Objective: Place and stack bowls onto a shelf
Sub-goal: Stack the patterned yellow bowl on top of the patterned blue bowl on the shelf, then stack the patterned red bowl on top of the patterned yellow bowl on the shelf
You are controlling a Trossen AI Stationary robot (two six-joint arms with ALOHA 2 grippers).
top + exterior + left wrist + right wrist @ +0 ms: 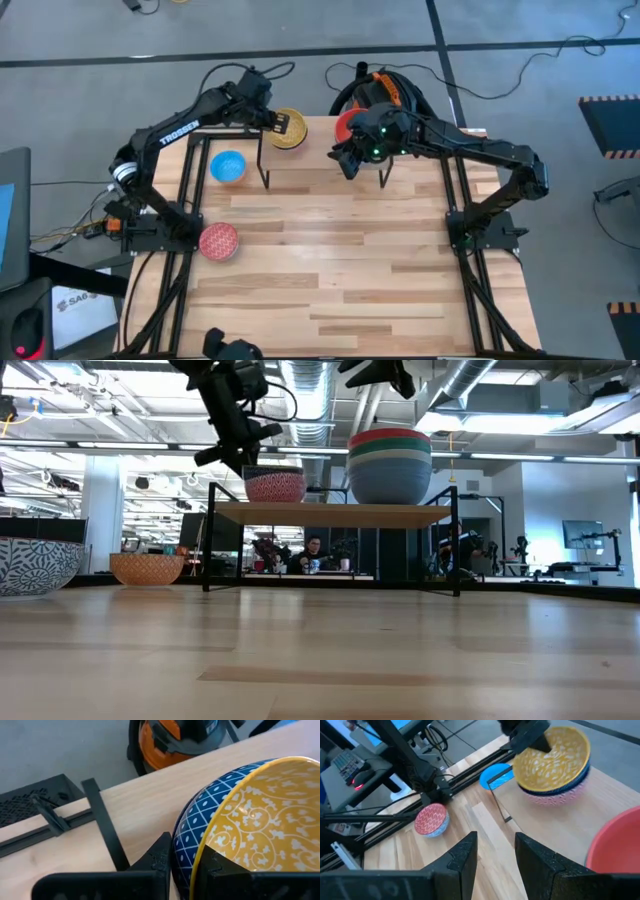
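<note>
The shelf stands at the table's far edge. At its left end a pink bowl rests on the board, and a yellow bowl with a blue outside sits tilted in it. My left gripper is shut on this yellow bowl. A stack of bowls topped by a red one stands farther right on the shelf. My right gripper hovers open above the shelf's near edge, with nothing between its fingers. My left gripper pinches the yellow bowl's rim, one finger on the blue outer wall and the other inside the bowl. The fingers slant down from the table's left. The bowl is tilted, its underside resting in the pink bowl.
A light blue bowl lies on the table just left of the shelf. A red patterned bowl sits near the table's left edge. The table's middle and near part is bare wood. An orange canister stands on the floor beyond the far edge.
</note>
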